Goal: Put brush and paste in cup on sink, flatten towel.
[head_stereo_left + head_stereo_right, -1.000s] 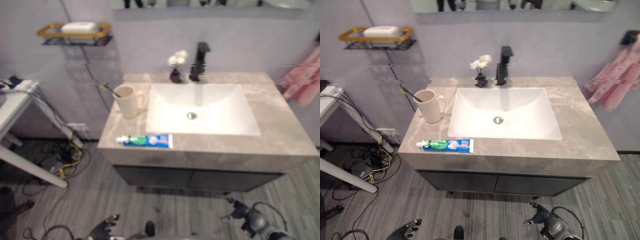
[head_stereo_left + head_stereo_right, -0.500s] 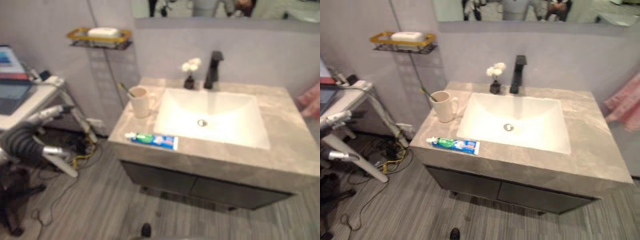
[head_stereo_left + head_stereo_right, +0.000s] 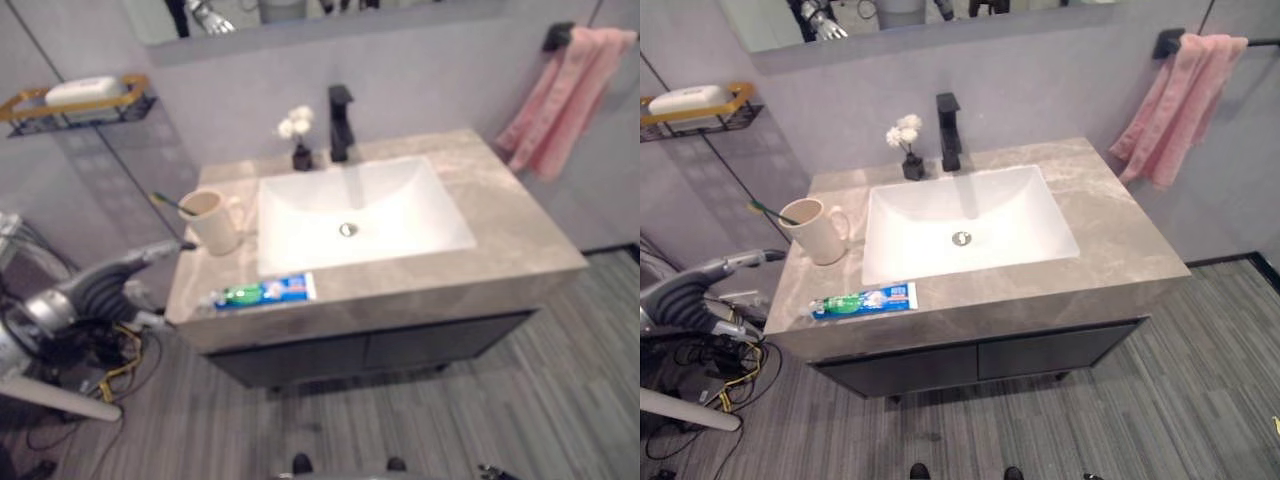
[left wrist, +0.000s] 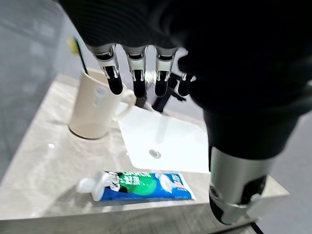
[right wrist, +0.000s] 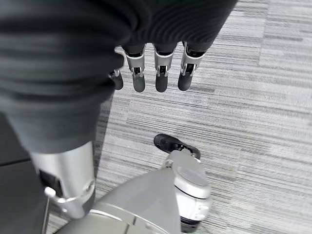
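Observation:
A cream cup [image 3: 212, 219] stands on the grey counter [image 3: 500, 215], left of the white sink basin [image 3: 355, 210]. A green-handled toothbrush [image 3: 168, 202] leans in the cup. The blue and green toothpaste tube [image 3: 265, 292] lies flat near the counter's front edge. A pink towel [image 3: 560, 92] hangs bunched from a black bar at the right wall. My left hand [image 3: 150, 258] reaches in from the left beside the counter's edge, below the cup, with fingers [image 4: 138, 80] straight and holding nothing. My right hand [image 5: 161, 78] hangs open over the floor.
A black faucet [image 3: 341, 122] and a small vase of white flowers [image 3: 297, 135] stand behind the basin. A wall shelf with soap [image 3: 75, 98] is at upper left. A white table leg [image 3: 55, 397] and cables lie on the floor at left.
The camera has swung right, bringing the towel into sight. My left arm has risen from low by the floor to the counter's left edge near the cup. Cup, brush and tube stay put.

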Robot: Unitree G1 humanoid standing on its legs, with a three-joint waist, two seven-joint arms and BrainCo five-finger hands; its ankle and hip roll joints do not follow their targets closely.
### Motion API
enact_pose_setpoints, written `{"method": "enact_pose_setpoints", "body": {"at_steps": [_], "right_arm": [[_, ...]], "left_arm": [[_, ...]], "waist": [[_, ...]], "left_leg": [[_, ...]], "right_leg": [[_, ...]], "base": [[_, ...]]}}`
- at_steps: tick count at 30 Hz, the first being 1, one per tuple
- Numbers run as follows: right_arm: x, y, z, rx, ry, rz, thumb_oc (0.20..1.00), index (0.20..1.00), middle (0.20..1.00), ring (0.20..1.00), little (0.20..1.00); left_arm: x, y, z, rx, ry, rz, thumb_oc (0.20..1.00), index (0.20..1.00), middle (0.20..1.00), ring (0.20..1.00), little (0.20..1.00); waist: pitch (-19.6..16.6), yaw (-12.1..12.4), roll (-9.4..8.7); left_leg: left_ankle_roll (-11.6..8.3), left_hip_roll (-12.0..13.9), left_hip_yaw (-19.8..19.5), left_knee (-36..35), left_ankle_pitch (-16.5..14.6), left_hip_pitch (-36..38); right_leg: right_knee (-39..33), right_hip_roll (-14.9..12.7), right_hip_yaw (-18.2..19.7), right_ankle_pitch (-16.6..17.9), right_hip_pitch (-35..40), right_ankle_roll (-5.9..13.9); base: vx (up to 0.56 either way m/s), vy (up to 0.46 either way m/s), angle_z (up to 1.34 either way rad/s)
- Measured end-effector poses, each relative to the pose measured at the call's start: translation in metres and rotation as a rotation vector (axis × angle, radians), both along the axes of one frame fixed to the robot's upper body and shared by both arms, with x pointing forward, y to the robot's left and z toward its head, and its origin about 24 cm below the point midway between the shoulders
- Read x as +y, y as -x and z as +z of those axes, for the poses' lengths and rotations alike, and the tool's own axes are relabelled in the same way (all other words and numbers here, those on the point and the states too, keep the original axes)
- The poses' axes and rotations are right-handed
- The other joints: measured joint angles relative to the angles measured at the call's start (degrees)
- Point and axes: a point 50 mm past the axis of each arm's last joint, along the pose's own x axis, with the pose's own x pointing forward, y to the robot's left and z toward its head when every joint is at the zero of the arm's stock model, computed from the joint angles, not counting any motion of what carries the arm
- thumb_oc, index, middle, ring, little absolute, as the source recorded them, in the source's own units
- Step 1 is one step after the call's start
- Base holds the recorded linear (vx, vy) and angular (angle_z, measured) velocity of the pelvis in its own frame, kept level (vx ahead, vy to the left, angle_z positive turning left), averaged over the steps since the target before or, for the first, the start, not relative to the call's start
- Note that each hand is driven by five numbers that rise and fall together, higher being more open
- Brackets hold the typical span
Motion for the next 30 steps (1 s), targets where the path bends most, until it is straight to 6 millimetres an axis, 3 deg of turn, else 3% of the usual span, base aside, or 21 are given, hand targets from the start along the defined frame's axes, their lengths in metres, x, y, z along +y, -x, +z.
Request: {"method": "enact_pose_setpoints", "body": {"at_steps": [6,8,14,20,24,30], "right_arm": [[-0.003,0.001,0.0,0.009,0.008,-0.017,1.0,1.0,1.0,1.0,1.0],[-0.004,-0.004,0.001,0.003,0.01,-0.017,1.0,1.0,1.0,1.0,1.0],[-0.002,-0.007,0.001,-0.006,0.008,-0.007,1.0,1.0,1.0,1.0,1.0],[-0.003,-0.012,0.002,-0.021,0.011,-0.013,1.0,1.0,1.0,1.0,1.0],[-0.003,-0.007,0.0,-0.005,0.017,-0.025,1.0,1.0,1.0,1.0,1.0],[-0.004,0.007,-0.002,0.05,0.019,-0.045,1.0,1.0,1.0,1.0,1.0]], "left_arm": [[-0.009,0.002,-0.008,0.032,-0.035,-0.046,1.0,1.0,1.0,1.0,1.0],[-0.013,0.004,-0.026,0.094,-0.062,-0.069,1.0,1.0,1.0,1.0,1.0],[-0.01,0.006,-0.045,0.166,-0.143,-0.072,1.0,1.0,1.0,1.0,1.0],[-0.012,-0.002,-0.073,0.209,-0.237,-0.09,1.0,1.0,1.0,1.0,1.0],[-0.019,-0.008,-0.077,0.171,-0.299,-0.113,1.0,1.0,1.0,1.0,1.0],[-0.017,-0.017,-0.084,0.149,-0.325,-0.089,1.0,1.0,1.0,1.0,1.0]], "waist": [[0.83,0.1,-0.09],[0.98,0.85,0.38],[0.74,0.97,0.29],[-1.5,0.76,-1.32],[-2.72,0.73,-2.47],[-3.3,-0.59,-2.1]], "left_leg": [[-0.05,-0.27,0.91,-0.16,-0.35,0.98],[-0.16,-0.32,1.79,-0.17,-1.14,1.51],[0.14,-0.49,1.64,-0.15,-1.19,1.57],[0.15,-0.5,0.73,0.02,-1.16,1.77],[0.13,-0.47,0.01,-0.17,-1.2,1.65],[0.12,-0.49,0.2,-0.18,-1.21,1.62]], "right_leg": [[-0.62,-0.26,1.13,0.23,0.6,0.27],[-0.63,-0.38,1.82,0.22,0.71,0.46],[-0.62,-0.5,1.53,0.24,0.87,0.44],[-0.65,-0.49,0.55,-0.03,1.58,0.47],[-0.66,-0.53,-0.15,-0.26,1.83,0.36],[-0.67,-0.55,0.05,-0.26,1.69,0.34]], "base": [[0.04,0.083,-0.09],[0.03,0.046,-0.19],[0.04,0.011,0.01],[0.05,-0.013,0.08],[0.02,-0.008,0.09],[0.01,-0.001,-0.01]]}}
